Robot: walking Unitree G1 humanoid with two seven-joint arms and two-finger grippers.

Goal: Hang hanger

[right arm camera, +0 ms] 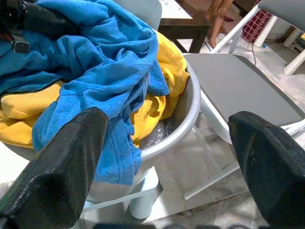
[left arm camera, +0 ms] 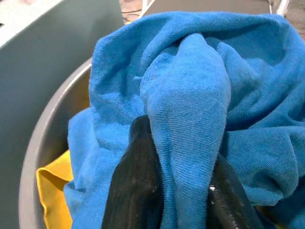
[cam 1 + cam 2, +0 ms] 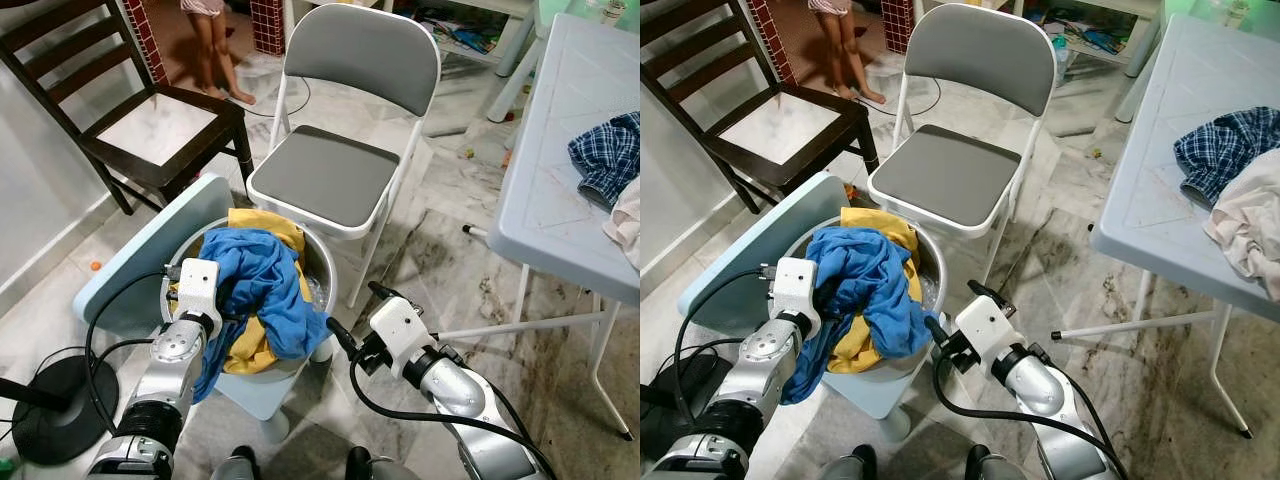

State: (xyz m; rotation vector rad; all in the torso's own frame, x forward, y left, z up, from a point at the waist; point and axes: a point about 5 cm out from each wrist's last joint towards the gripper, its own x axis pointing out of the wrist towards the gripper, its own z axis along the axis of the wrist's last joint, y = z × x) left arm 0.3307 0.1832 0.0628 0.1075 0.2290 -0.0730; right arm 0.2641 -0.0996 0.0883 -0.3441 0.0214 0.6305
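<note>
Marble floor [image 3: 440, 260] spreads across the room, with a gray folding chair [image 3: 340, 170] in the middle, a dark wooden chair [image 3: 150, 130] off to the robot's left, and a pale plastic table [image 3: 560, 180] on its right holding a checked cloth [image 3: 608, 155]. A person's legs [image 3: 215, 50] stand at the far side. From the head camera, a gray tub [image 3: 322, 272] sits on a small stool just in front of the robot, full of a blue shirt [image 3: 265, 285] and a yellow shirt [image 3: 262, 228]. The left gripper [image 3: 243, 316] reaches into the pile, and the right gripper [image 3: 352, 322] hovers just beside the tub rim. I see no hanger anywhere, so maybe it is hidden under the clothes.

From the left wrist, the two black fingers [image 2: 138, 191] are pinched tight on a fold of the blue shirt, with the cloth bunched up between them.

From the right wrist, the two black fingers [image 1: 62, 167] are spread wide with nothing between them, pointing at the tub and the blue cloth hanging over its edge.

What could go wrong: the left gripper only has a small fold, so the shirt may slip out when lifted. The yellow shirt is tangled with the blue one and could drag out and fall on the floor. A hard pull could also tip the tub off its little stool
</note>
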